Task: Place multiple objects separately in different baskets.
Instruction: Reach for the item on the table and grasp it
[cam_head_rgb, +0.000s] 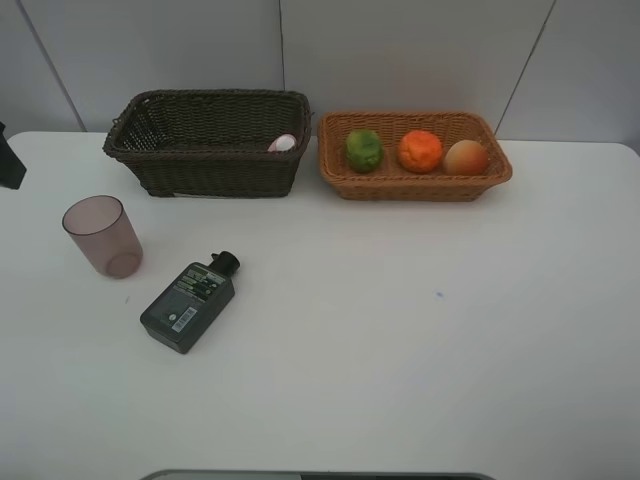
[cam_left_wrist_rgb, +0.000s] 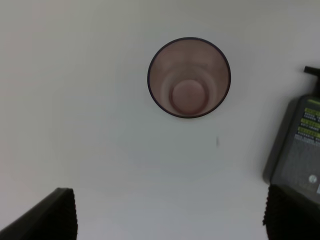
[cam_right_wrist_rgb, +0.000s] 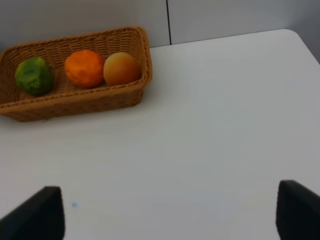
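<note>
The orange-tan basket (cam_head_rgb: 415, 186) holds the green fruit (cam_head_rgb: 364, 149), the orange (cam_head_rgb: 420, 151) and the peach (cam_head_rgb: 465, 157); all three also show in the right wrist view, in the basket (cam_right_wrist_rgb: 75, 102). The dark brown basket (cam_head_rgb: 205, 165) holds the pink bottle (cam_head_rgb: 283, 143), mostly hidden by the wall. The purplish cup (cam_head_rgb: 103, 235) stands upright on the table, and the dark flat bottle (cam_head_rgb: 189, 302) lies next to it. My left gripper (cam_left_wrist_rgb: 170, 220) is open above the table, near the cup (cam_left_wrist_rgb: 189, 77) and the bottle (cam_left_wrist_rgb: 300, 145). My right gripper (cam_right_wrist_rgb: 167, 215) is open and empty over bare table.
The white table (cam_head_rgb: 420, 340) runs to a grey wall behind the baskets. A dark part of the left arm (cam_head_rgb: 8, 160) shows at the left edge. A small dark speck (cam_head_rgb: 438, 294) marks the table.
</note>
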